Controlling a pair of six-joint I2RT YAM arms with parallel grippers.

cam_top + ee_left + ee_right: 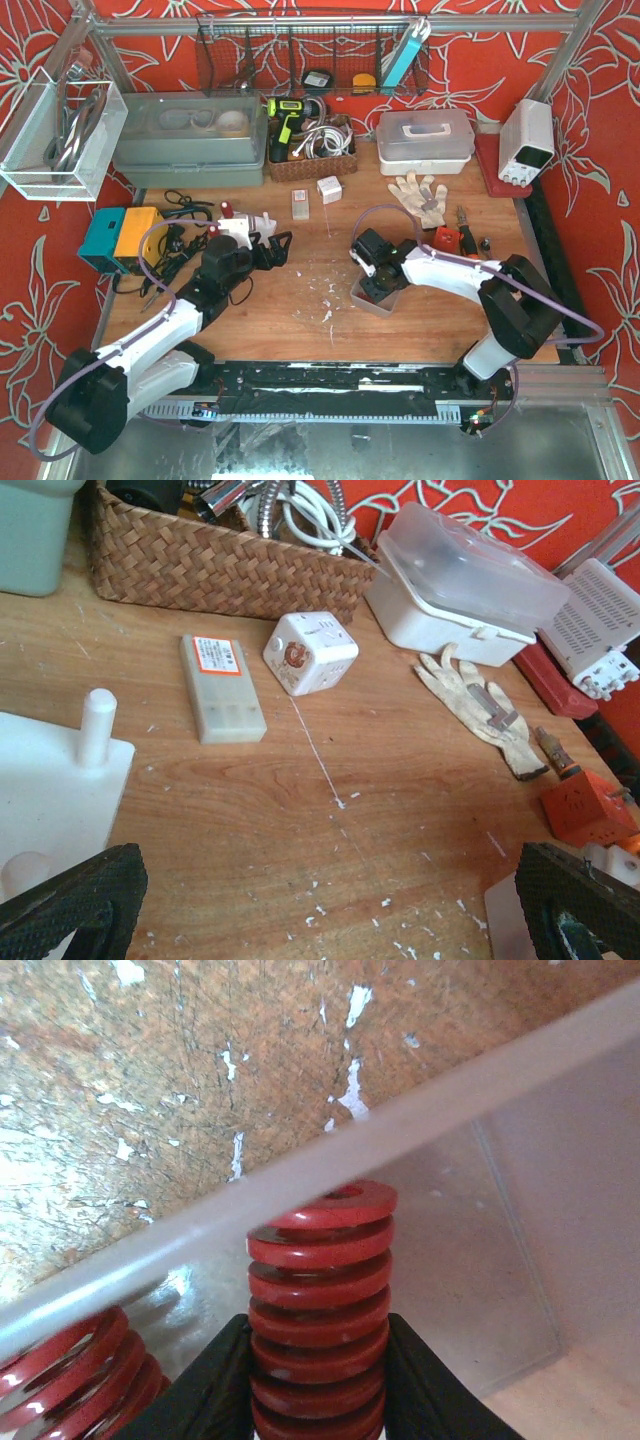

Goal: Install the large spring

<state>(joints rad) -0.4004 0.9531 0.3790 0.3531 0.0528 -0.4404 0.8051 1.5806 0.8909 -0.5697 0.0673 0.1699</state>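
The right tool [320,1385] is gripping the spring [320,1280], jaws drawn tight, its two black fingers [215,1380] pressing the coil from 9 and 3 o'clock. The left tool [320,920] is standing fully spread and holding nothing, its knurled black pads [70,900] hanging over the counter [300,810].

The spring is showing as a glossy red cylinder of flat-wound turns with a ring-shaped end. Its long axis is running across the fingers. In the right wrist view the free end is pointing to 12 o'clock and leaning slightly toward 1.

It is sitting inside a clear plastic tray [430,1110], with a second spring [60,1370], also red, at 7 o'clock. From above, the tray is lying just right of the counter's middle. The counter is showing scuffed wood flecked with white.
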